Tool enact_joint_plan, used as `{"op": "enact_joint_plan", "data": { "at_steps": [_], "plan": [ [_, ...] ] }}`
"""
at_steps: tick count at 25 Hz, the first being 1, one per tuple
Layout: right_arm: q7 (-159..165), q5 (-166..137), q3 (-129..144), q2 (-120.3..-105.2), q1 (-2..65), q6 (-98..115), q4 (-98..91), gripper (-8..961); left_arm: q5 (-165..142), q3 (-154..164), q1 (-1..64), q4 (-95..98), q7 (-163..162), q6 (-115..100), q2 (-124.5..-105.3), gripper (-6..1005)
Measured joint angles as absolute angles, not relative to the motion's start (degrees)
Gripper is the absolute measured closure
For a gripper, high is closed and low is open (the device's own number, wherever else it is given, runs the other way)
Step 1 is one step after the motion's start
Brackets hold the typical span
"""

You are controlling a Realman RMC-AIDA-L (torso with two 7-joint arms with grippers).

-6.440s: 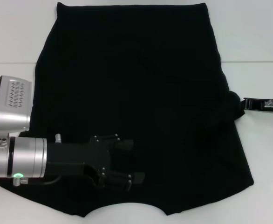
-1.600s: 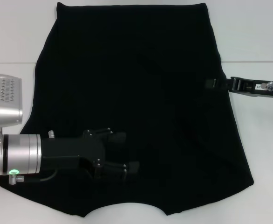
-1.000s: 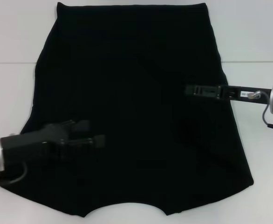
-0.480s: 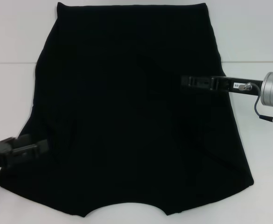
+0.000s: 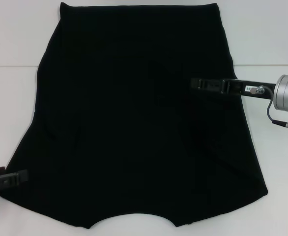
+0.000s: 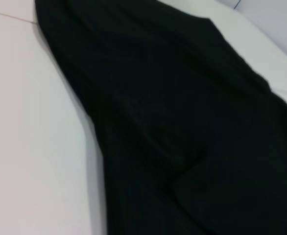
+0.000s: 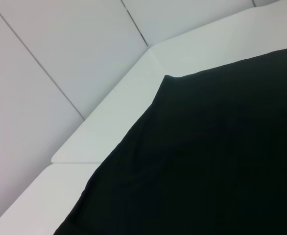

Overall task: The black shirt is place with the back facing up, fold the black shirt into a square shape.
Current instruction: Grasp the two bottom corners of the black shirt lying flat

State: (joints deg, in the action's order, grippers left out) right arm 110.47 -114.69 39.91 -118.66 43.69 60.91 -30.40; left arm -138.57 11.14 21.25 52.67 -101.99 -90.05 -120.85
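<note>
Now black shirt (image 5: pixel 134 118) flat; right claw (image 5: pixel 198 83) above right edge.

A white table (image 5: pixel 272 39) carries the black shirt (image 5: pixel 134 98), spread apparently flat across it.

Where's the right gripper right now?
In the head view, the right gripper reaches in from the right side over the black shirt, around the shirt's mid-height, inside its right edge.

Plain black shirt (image 5: pixel 134 118) on white table (image 5: pixel 276 39); black pincers.
</note>
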Motion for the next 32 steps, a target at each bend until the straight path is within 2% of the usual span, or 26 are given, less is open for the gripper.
{"op": "enact_joint_plan", "data": {
  "at_steps": [32],
  "plan": [
    [110.91, -114.52, 39.81, -118.74, 43.85, 60.47, -30.41, 54, -143.50, 13.55, 21.17, 54.55, -98.44, -86.34, -121.03, 49]
  ]
}}
